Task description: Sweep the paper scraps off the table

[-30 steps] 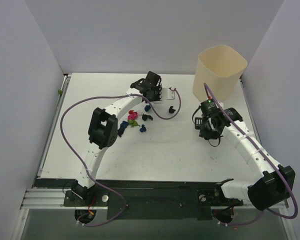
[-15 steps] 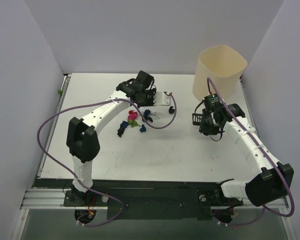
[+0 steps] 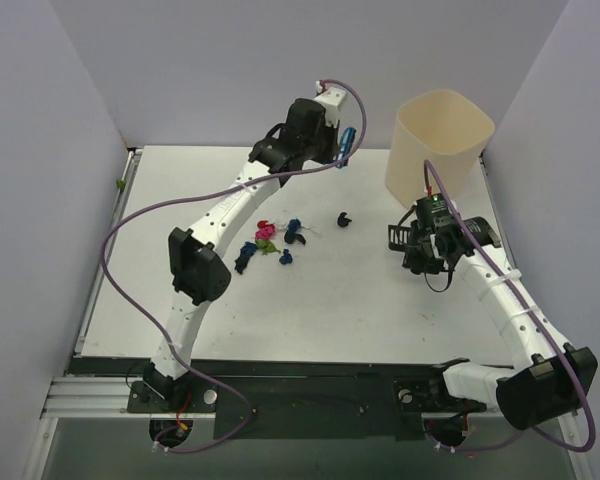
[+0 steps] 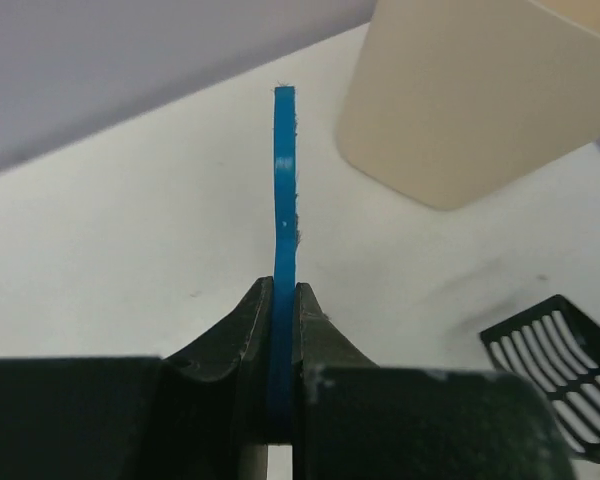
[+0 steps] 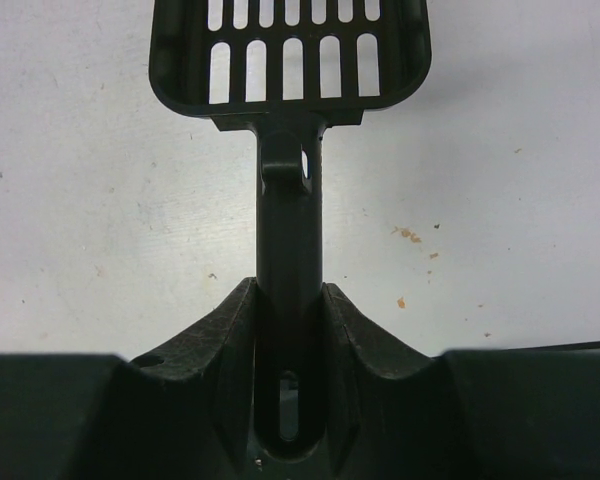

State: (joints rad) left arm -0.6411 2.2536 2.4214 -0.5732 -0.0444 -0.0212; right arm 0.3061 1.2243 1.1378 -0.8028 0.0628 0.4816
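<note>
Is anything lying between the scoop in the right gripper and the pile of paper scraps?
Nothing visible blocks it. Bare table separates the scoop from the paper scraps, with only one stray black scrap lying roughly between them.

Left arm [image 3: 242, 195] seemingly raised; left fingers [image 4: 242, 335], right fingers [image 5: 225, 345] clamped.

I see the paper scraps [image 3: 268, 240] lying in a loose cluster on the white table [image 3: 340, 300], left of centre and nearer the far edge. Pink and red crumpled bits touch a green one, with dark blue bits around them. One black scrap [image 3: 344, 219] lies apart, just right of the cluster.
</note>
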